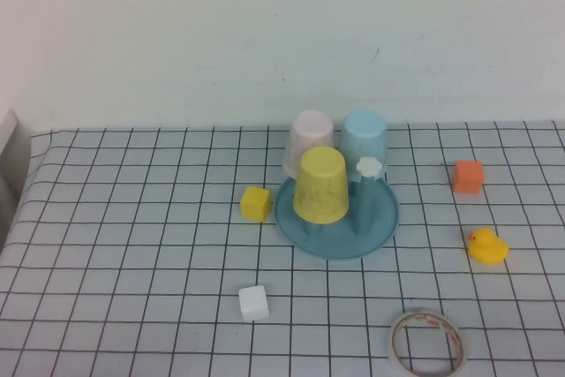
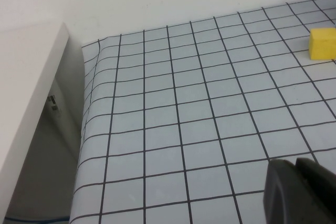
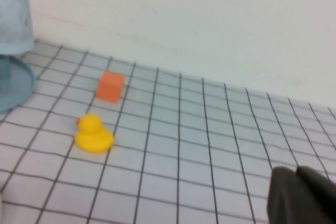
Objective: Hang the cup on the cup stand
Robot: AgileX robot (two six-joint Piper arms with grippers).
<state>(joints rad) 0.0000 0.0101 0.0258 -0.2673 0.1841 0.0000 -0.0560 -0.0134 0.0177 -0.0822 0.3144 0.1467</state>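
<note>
yellow cup [image 1: 320, 184] inverted on cup stand [image 1: 381, 218], apparently hung | left gripper [image 2: 297, 165] closed, empty, parked | right gripper [image 3: 297, 171] closed, empty, still moving | nothing left

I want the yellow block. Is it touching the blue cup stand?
Apart. The high view shows a strip of checked cloth between the yellow block and the cup stand rim.

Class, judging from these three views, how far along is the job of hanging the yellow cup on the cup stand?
Done: the yellow cup sits upside down over a peg of the cup stand, alongside the pink cup and blue cup. In hand: nothing; the left claw and right claw are shut, away from the stand, over bare cloth. Left: apparently nothing; one flower-topped peg remains free.
</note>
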